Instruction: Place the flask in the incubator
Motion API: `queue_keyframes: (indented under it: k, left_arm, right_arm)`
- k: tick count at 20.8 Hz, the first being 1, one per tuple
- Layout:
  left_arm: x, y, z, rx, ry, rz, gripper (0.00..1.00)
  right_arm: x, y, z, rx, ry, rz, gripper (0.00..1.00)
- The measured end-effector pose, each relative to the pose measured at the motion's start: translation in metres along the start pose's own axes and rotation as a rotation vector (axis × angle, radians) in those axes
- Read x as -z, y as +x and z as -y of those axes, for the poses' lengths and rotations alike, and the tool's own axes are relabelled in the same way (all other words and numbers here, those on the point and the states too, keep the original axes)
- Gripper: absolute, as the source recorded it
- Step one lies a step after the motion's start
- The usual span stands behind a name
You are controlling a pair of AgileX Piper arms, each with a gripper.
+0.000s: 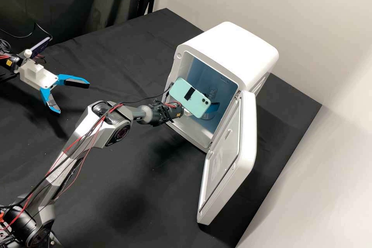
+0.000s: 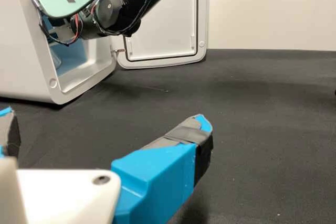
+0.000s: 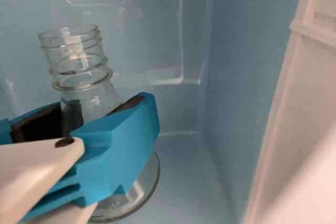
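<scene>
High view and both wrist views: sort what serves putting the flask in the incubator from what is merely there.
Job:
flask, already inside
incubator, its door open
right pincer, closed on the flask

Merely there:
left pincer, open, above the black bench
mint phone on the right arm's wrist

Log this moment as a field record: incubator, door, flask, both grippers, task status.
incubator: white, blue inside, standing on the bench
door: swung open
flask: clear glass, upright, inside the incubator
right gripper: inside the incubator, shut on the flask below its neck
left gripper: open, empty, above the bench well away from the incubator
status: flask is in the chamber but not yet released; whether its base rests on the floor cannot be told
</scene>
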Motion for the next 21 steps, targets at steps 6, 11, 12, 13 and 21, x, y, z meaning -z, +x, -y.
queue_keyframes:
  k: [6,11,12,13,21]
  left_arm:
    - [0.0000,0.0002,-0.0001,-0.001,0.016,0.000,1.00]
    - [0.0000,0.0005,-0.0005,-0.002,0.018,0.000,1.00]
    - [0.0000,0.0010,-0.0010,-0.005,0.019,0.001,1.00]
    - [0.0000,0.0010,-0.0010,-0.005,0.019,0.001,1.00]
    - [-0.0002,0.0010,-0.0010,-0.004,0.019,0.002,1.00]
  right_arm:
    - [-0.0002,-0.0007,0.0023,0.008,-0.002,0.002,0.00]
    - [-0.0002,-0.0007,0.0023,0.008,-0.002,0.002,1.00]
    - [-0.0004,-0.0007,0.0022,0.007,0.001,0.003,1.00]
    - [-0.0004,-0.0007,0.0022,0.007,0.002,0.003,1.00]
    - [-0.0034,-0.0021,0.0062,0.021,0.002,0.014,1.00]
